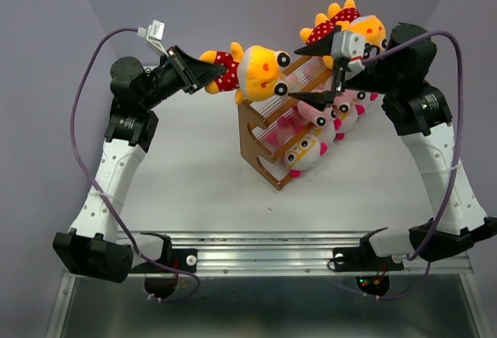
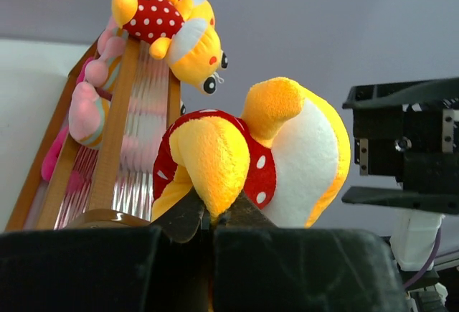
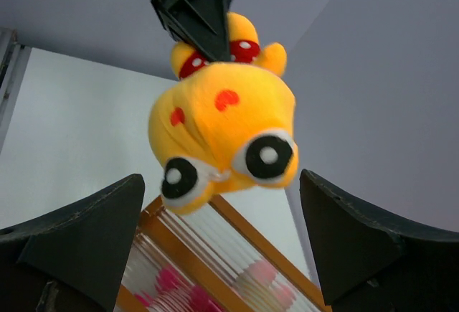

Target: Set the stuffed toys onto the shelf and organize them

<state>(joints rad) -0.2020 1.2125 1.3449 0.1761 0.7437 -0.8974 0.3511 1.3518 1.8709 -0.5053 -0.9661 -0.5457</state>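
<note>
Closest to the lens in the left wrist view, the left gripper [image 2: 214, 219] is pinched tight on the cloth between the feet of a yellow-orange toy [image 2: 287, 147] in red polka-dot clothing. I note no gap between the jaws beyond the plush itself. From the top camera I see that toy carried in the air, clear of the table [image 1: 194, 167], with its head at the upper left end of the shelf [image 1: 260, 148]. Whether head and wood touch I cannot tell.

The right gripper [image 1: 303, 74] stands with its jaws wide apart and grips nothing. Its wrist view shows the held toy's face between the two fingers [image 3: 86, 240], touching neither.

The shelf sits toward the table's far edge, right of centre, set at an angle. On its top tier, at the far end, lies a second polka-dot toy [image 1: 342, 18]. A third polka-dot toy [image 1: 356, 43] lies just beside it, partly hidden by the right arm. Lower down I record pink toys [image 1: 342, 113] bunched along the shelf's right side — and a glasses-wearing toy [image 1: 304, 151] at its near end.
</note>
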